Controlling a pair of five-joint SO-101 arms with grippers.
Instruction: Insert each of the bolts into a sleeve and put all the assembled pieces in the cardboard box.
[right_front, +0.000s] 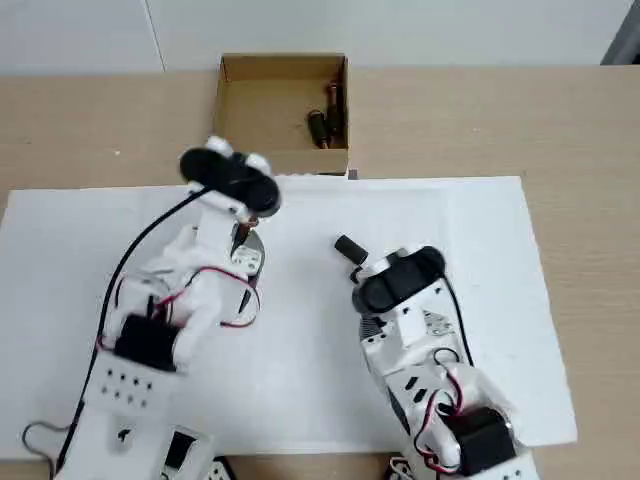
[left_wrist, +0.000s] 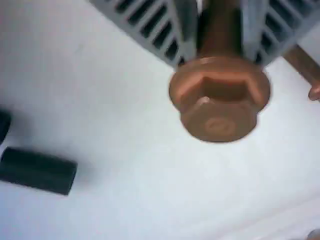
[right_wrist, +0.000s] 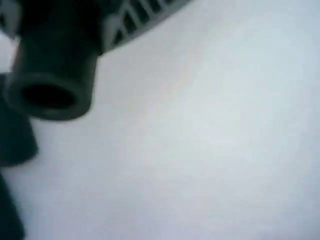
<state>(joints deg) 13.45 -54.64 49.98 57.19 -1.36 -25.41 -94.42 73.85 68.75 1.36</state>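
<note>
Bolt (left_wrist: 218, 97), left of centre in high view, clamped in left gripper (left_wrist: 220, 45); sleeve (right_front: 349, 247), mid-frame, apparently pinched by right gripper (right_wrist: 62, 30). Align shank with bore before pushing.

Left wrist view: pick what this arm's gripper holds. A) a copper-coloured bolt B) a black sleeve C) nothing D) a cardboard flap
A: the left gripper is shut on the shank of a copper-coloured bolt, whose hexagonal flanged head faces the camera.
</note>
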